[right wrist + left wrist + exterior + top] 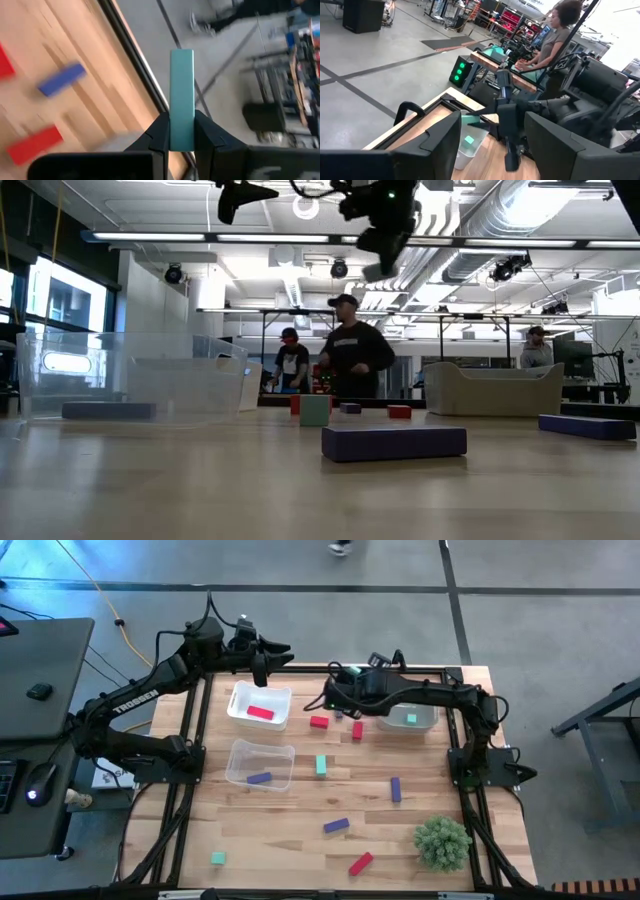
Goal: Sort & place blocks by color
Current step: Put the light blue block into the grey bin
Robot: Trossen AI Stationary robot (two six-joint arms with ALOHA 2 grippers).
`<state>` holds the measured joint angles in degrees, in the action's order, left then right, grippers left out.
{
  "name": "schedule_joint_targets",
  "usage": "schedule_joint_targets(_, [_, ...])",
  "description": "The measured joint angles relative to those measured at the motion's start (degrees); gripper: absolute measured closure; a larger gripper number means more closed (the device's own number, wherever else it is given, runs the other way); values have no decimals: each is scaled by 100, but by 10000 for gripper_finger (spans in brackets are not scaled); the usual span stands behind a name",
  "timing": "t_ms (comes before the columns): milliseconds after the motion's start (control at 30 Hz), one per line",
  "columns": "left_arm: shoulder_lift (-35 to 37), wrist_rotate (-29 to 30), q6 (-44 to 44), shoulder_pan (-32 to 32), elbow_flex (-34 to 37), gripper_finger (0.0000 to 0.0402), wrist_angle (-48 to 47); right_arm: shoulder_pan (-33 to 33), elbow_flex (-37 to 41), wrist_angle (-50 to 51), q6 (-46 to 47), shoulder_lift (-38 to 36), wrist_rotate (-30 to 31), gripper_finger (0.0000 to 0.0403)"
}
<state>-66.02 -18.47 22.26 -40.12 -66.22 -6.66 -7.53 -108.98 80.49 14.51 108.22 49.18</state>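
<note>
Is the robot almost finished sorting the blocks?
Not yet. Done: a red block, a purple block and a teal block each lie in their own bin. In hand: the right claw is shut on a teal bar, up near the teal bin. The left claw waits open above the far edge. Left: about nine blocks on the table, like the red one near the plant.

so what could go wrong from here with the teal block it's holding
1. The right end effector pinches only the lower end of the teal bar, so most of it sticks out; a quick swing could twist it loose.
2. In the high view that end effector sits over the far table edge, beside the bin holding a teal block; a slip here might send the bar onto the table instead.
3. The left end effector hovers open nearby, so the arms could cross.
</note>
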Motion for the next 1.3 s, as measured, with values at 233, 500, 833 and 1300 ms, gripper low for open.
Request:
schedule_joint_targets(233, [0, -1, 1, 0, 0, 193, 0, -39, 241, 934, 1101, -45, 386, 371])
schedule_joint_targets(500, [0, 14, 1, 2, 1, 193, 2, -171, 1434, 855, 1698, -397, 127, 371])
schedule_joint_targets(833, [-20, 25, 2, 4, 2, 193, 7, -754, 3003, -202, 2020, -1429, -567, 370])
schedule_joint_targets(1300, [-20, 25, 2, 4, 2, 193, 4, -1972, 4289, -1895, 1374, -2052, -2485, 370])
